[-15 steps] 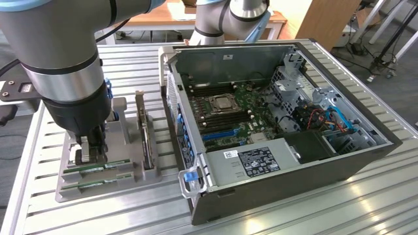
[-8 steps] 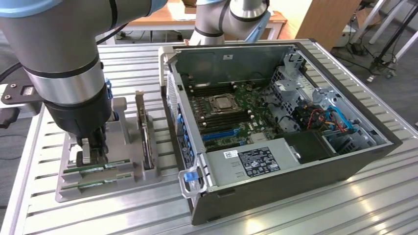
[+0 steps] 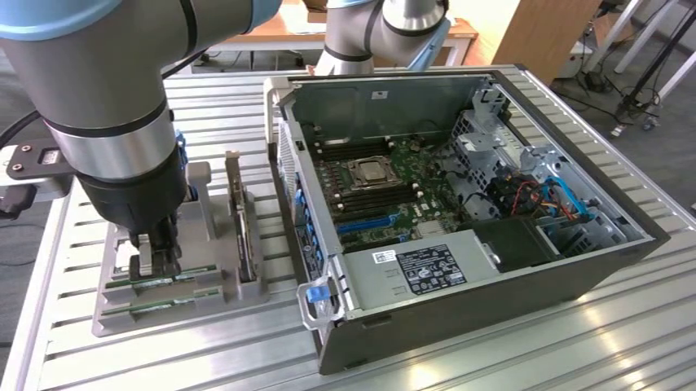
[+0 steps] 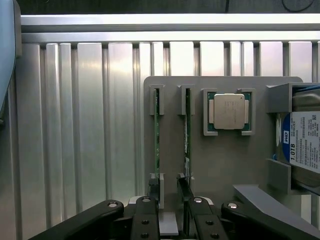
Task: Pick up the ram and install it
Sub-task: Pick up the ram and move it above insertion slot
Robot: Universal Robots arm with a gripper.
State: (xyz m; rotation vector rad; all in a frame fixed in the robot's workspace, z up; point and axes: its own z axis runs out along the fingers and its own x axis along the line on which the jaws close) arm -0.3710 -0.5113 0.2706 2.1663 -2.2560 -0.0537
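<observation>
slotted metal table (image 3: 522, 354): ribbed surface, in order. two items rest directly on it. grey holder plate (image 3: 174, 316) lies flat toward the exterior view's left. open computer case (image 3: 478, 322) lies on its side just beside the plate, on its right.

Ribbed silver metal tabletop (image 3: 522, 358) across the lower frame, with bright patches of light at lower right. Behind it, at top centre, a wooden desk (image 3: 285, 34). At upper right a brown wooden cabinet (image 3: 539, 32), grey floor (image 3: 674, 155), dark cables (image 3: 596, 80) and wheeled stand legs (image 3: 636, 118).
</observation>
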